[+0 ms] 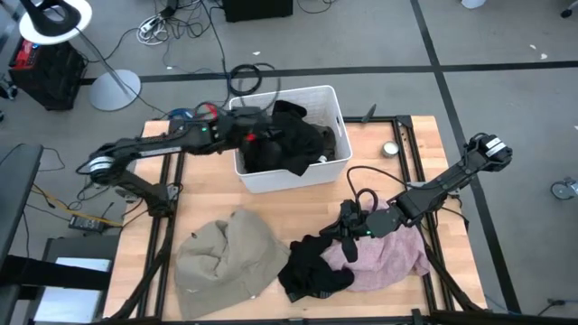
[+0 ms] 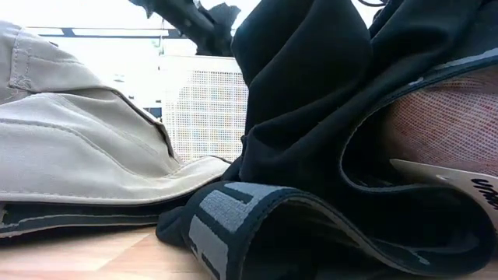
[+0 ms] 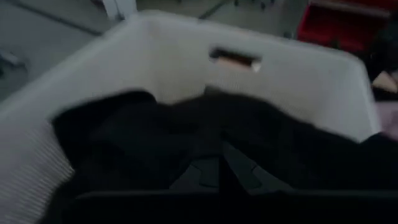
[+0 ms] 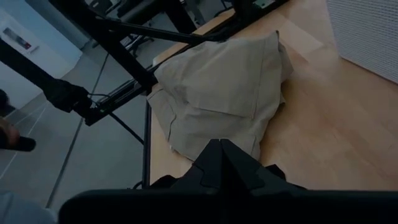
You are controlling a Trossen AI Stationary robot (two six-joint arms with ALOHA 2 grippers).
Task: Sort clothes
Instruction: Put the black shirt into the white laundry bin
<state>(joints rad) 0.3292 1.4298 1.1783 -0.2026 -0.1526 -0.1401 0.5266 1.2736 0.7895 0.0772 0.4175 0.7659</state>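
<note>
The left gripper (image 1: 256, 135) is positioned over the white bin (image 1: 336, 101) at the far middle of the table (image 1: 411, 144), down among a black garment in the bin (image 1: 298, 140) that fills most of it and drapes over the near rim. In the left wrist view its fingers (image 3: 217, 171) appear closed together against that dark fabric (image 3: 186, 130), but whether cloth is actually pinched between them cannot be determined. The right gripper (image 1: 348, 230) is raised over the near right of the table, at the junction of a second black garment (image 1: 312, 266) and the pink garment (image 1: 393, 248). In the right wrist view its fingers (image 4: 225, 165) meet at a point with black fabric (image 4: 273, 174) directly beneath; a firm hold cannot be confirmed. The second black garment lies partly on the pink one, toward the near edge. The beige garment (image 1: 226, 257) lies crumpled on the near left of the table, just beside the second black garment. In the low view, black cloth (image 2: 311, 117) rises from the pile towards the top of the picture, with pink (image 2: 443, 128) behind it and beige (image 2: 78, 148) alongside.
</note>
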